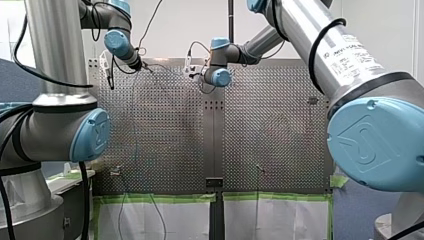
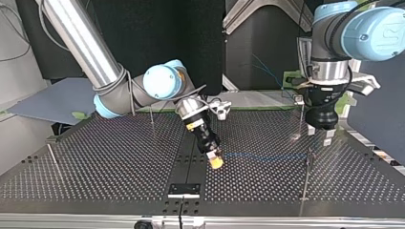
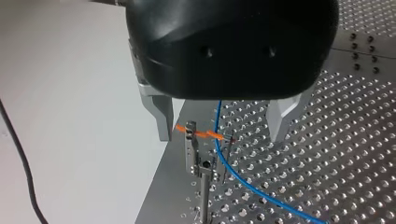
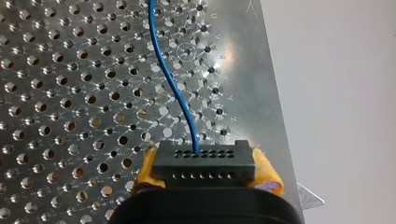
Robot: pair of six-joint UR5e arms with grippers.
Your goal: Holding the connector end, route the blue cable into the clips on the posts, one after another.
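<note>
While my right tool [image 4: 205, 172] is clamping the black connector [image 4: 204, 161] of the blue cable [image 4: 170, 79], my left tool [image 3: 222, 123] is hanging spread wide astride a post's clip [image 3: 190, 140], the cable passing just beside it.

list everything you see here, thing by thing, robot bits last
blue cable: one, blue, runs from the connector across the table to the clip
connector: one, black, between the right gripper's yellow pads
posts: four that I can make out, metal, spread over the table
clip: one seen close, metal with an orange piece, on the post under the left gripper
table: one, perforated metal
green tape: strips, green, along the table's near edge in the front view
left gripper: black, metal fingers open, over the clip
right gripper: yellow pads, shut on the connector
</note>
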